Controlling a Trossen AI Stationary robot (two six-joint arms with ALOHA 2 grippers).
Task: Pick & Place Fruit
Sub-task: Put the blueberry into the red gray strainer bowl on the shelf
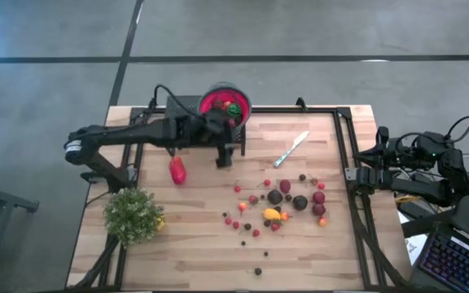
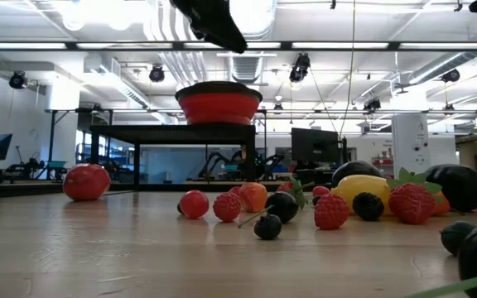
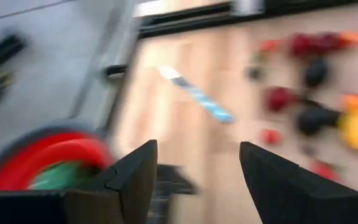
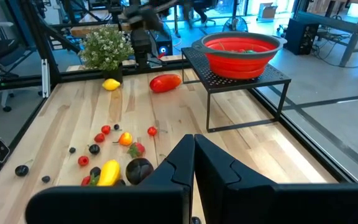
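Note:
Many small toy fruits (image 1: pixel 277 203) in red, yellow, orange and dark tones lie scattered on the wooden table, right of its middle. They also show in the low view (image 2: pixel 331 207) and the right wrist view (image 4: pixel 109 171). A larger red piece (image 1: pixel 177 171) lies apart to the left. The red bowl (image 1: pixel 225 104) sits on a black stand (image 4: pixel 241 78) at the far edge, with a green piece (image 1: pixel 233 109) inside. My left gripper (image 3: pixel 197 180) hovers open and empty just beside the bowl, above the table. My right gripper (image 4: pixel 194 168) waits shut at the table's right edge.
A silver knife (image 1: pixel 291 149) lies right of the stand. A bushy green plant (image 1: pixel 133 213) stands at the near left with a yellow fruit (image 1: pixel 161 220) beside it. A black frame (image 1: pixel 344 155) borders the table's right side. Bare wood lies between the stand and the fruit cluster.

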